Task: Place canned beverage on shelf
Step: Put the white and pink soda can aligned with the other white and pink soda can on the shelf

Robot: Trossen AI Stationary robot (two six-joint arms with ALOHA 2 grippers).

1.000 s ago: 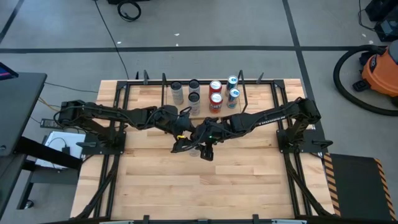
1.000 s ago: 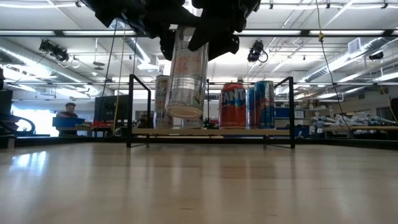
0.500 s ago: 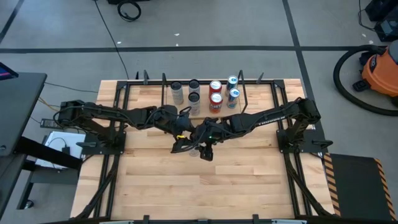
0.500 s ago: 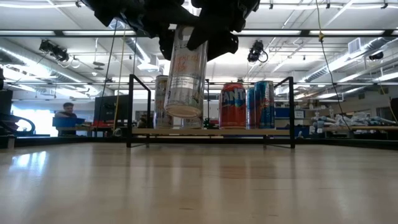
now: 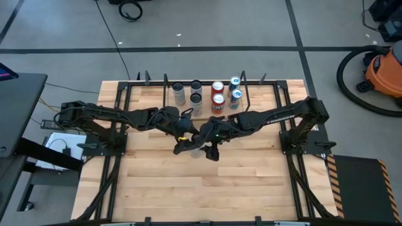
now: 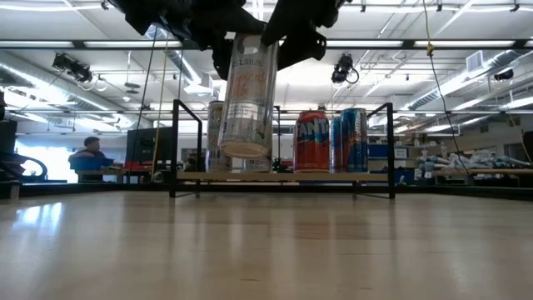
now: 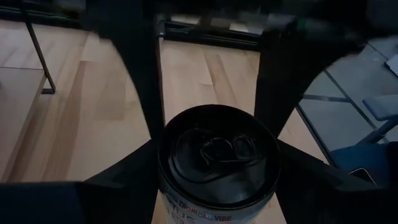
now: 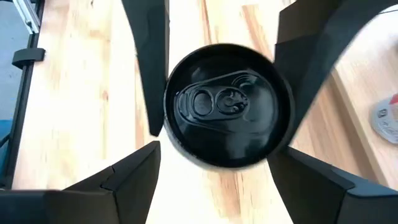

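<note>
A tall silver black-topped can (image 6: 247,96) is held up, seemingly by the left gripper's clamped fingers, not yet placed on the black-rod wooden shelf (image 6: 283,177).

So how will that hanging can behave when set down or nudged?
The can looks tall and slim, so probably tips easily if nudged. Its tab seems unlifted: likely full, fairly heavy. On its side it would roll.

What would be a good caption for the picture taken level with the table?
A tall can hangs above the table, held from above by dark pincers, with the shelf of cans behind it.
</note>
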